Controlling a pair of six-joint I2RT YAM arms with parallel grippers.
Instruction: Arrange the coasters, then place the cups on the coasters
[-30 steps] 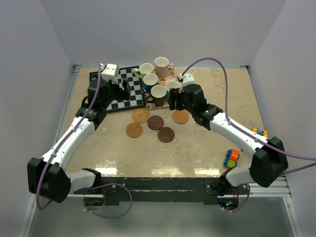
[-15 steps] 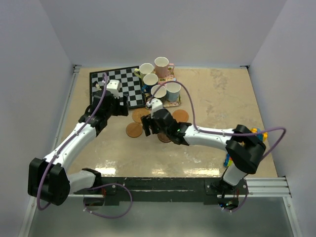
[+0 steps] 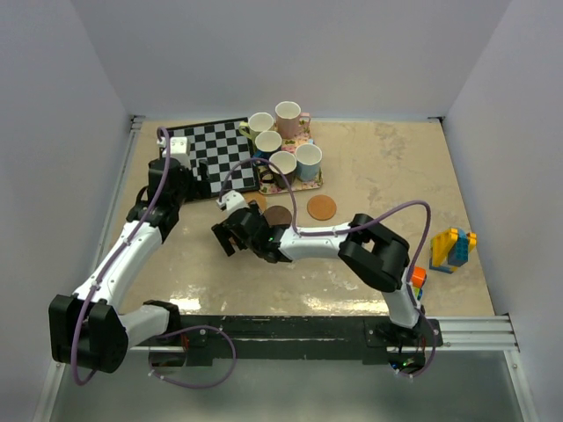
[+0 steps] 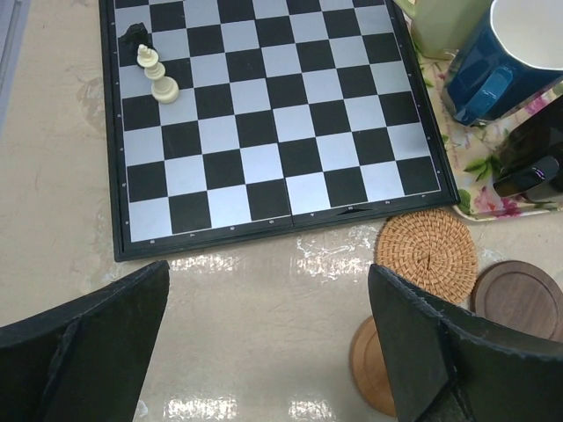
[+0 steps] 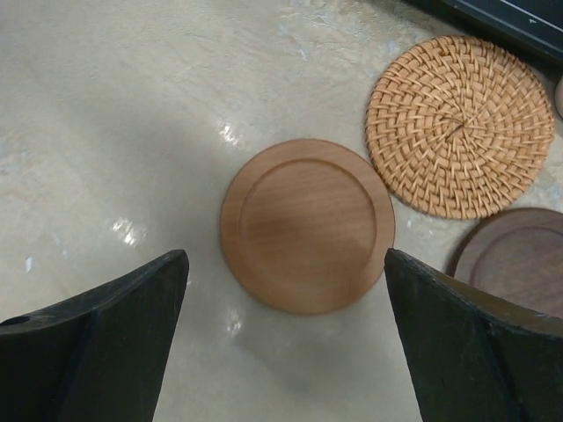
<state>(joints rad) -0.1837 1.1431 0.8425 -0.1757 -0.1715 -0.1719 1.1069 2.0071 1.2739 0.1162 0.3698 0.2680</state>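
My right gripper (image 3: 229,236) hangs open over a smooth orange-brown coaster (image 5: 306,224), one finger on either side of it and clear of it. Beside it lie a woven coaster (image 5: 460,125) and a dark brown coaster (image 5: 519,259). Another orange-brown coaster (image 3: 322,208) lies apart to the right. My left gripper (image 3: 195,180) is open and empty near the chessboard's front edge, with the woven coaster (image 4: 427,255) just right of it. The cups stand on the floral tray (image 3: 303,182): yellow-green (image 3: 260,124), pink (image 3: 288,114), dark blue (image 3: 267,143), black (image 3: 282,167), light blue (image 3: 309,161).
A chessboard (image 3: 215,154) with a few pieces (image 4: 158,79) lies at the back left, touching the tray. Coloured toy blocks (image 3: 451,249) stand at the right, with another block (image 3: 417,277) near the right arm's base. The right arm stretches across the table's middle.
The right arm swung left from the coaster near the tray to the leftmost coaster, its jaws widening. The left gripper drew back off the chessboard toward the left.
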